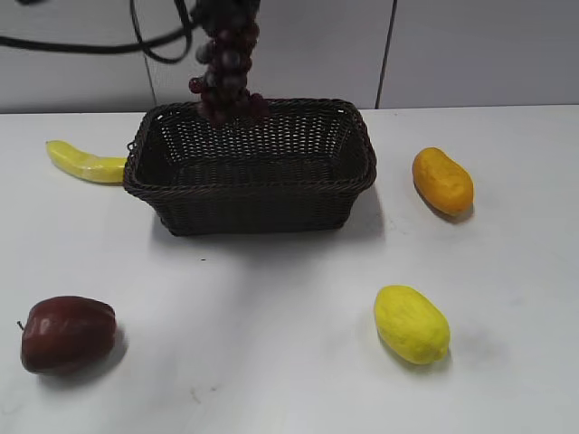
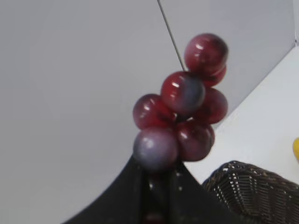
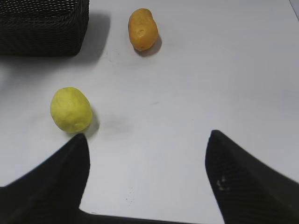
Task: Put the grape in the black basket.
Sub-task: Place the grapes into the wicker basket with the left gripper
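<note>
The grape [image 1: 226,63] is held aloft above the back left rim of the black basket [image 1: 251,172], its lowest berries seen just over the rim. It is pinched by the left hand [image 2: 159,186], whose fingers are pressed onto the bunch from below in the left wrist view. The right hand [image 3: 145,158] is spread wide over the white worktop [image 3: 224,84], with nothing held, near a yellow fruit [image 3: 71,109].

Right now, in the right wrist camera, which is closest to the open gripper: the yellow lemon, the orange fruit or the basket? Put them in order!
From the right gripper:
1. Yellow lemon, on the left, just ahead of the left finger.
2. Orange fruit, farther up, near the middle.
3. Black basket, far top-left corner.
</note>
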